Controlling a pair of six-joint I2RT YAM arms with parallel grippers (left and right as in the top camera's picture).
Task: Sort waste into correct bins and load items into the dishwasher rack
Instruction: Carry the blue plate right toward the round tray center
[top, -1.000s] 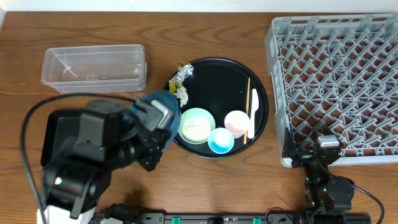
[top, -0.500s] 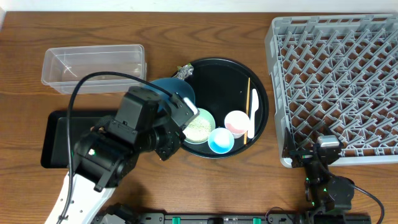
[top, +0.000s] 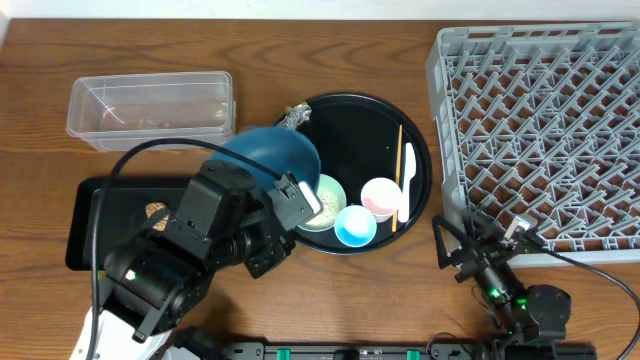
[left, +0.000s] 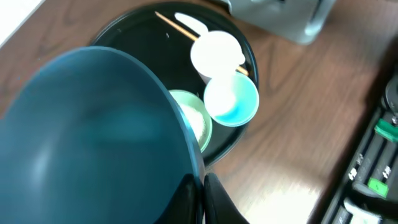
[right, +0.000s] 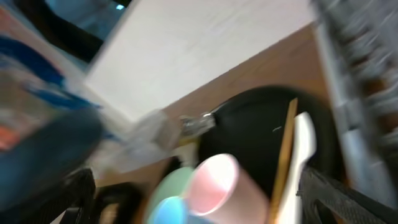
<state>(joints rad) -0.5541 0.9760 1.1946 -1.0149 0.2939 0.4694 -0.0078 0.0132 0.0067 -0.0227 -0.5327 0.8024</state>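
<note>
My left gripper (top: 300, 186) (left: 200, 186) is shut on the rim of the dark blue plate (top: 270, 155) (left: 93, 137) and holds it tilted above the left edge of the round black tray (top: 365, 120). On that tray sit the green bowl (top: 322, 203) (left: 199, 118), partly under the plate, the blue cup (top: 355, 226) (left: 231, 102), pink cup (top: 380, 197) (right: 214, 183), white knife (top: 408, 175) and chopsticks (top: 399, 165). Crumpled foil (top: 293, 117) lies at the tray's upper left rim. My right gripper (top: 458, 246) (right: 205, 205) is open and empty by the rack's front left corner, facing the cups.
The grey dishwasher rack (top: 540, 130) fills the right side. A clear tub (top: 150, 108) stands at the back left. The shallow black rectangular tray (top: 90, 225), with a brown lump (top: 155, 210) in it, lies partly under my left arm. The right wrist view is blurred.
My left arm has moved the plate slightly rightward and farther back at the round tray's edge. My right arm has lifted from its tucked pose and swung left toward the round tray.
</note>
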